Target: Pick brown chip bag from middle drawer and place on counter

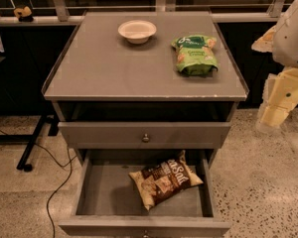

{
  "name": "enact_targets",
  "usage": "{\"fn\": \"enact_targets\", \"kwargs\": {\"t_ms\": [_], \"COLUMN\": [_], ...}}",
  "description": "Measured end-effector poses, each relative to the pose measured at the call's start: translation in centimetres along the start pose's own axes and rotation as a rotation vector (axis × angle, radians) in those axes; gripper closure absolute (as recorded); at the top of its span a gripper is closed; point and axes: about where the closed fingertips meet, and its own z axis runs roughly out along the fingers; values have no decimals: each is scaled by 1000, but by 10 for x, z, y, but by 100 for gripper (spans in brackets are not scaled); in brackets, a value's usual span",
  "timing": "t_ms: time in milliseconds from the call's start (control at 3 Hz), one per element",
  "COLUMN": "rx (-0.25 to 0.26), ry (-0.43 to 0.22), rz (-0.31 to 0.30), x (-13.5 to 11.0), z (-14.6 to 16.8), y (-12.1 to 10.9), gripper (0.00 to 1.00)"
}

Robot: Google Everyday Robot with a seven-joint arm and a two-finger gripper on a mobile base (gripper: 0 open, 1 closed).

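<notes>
The brown chip bag (pixel 164 180) lies tilted on the floor of the open middle drawer (pixel 104 192), right of centre, with its pale ends at the lower left and upper right. The counter (pixel 104 63) is the grey top slab above it. My gripper (pixel 279 105) hangs at the far right of the view, beside the cabinet's right side, level with the counter's front edge. It is well apart from the bag and holds nothing that I can see.
A white bowl (pixel 137 30) and a green snack bag (pixel 195 54) sit on the back of the counter. A closed drawer front with a round knob (pixel 145 138) sits above the open drawer. A black cable (pixel 57 182) runs across the speckled floor on the left.
</notes>
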Motion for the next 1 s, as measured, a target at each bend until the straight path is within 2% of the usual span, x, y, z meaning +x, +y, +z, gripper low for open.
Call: {"fn": "enact_targets", "kwargs": {"t_ms": [333, 667, 1000], "rx": [0, 29, 51], "ry": [0, -43, -126], "rz": [0, 20, 70], "x": [0, -5, -18], "z": [0, 11, 47], "y": [0, 3, 12], "gripper": [0, 0, 0]}}
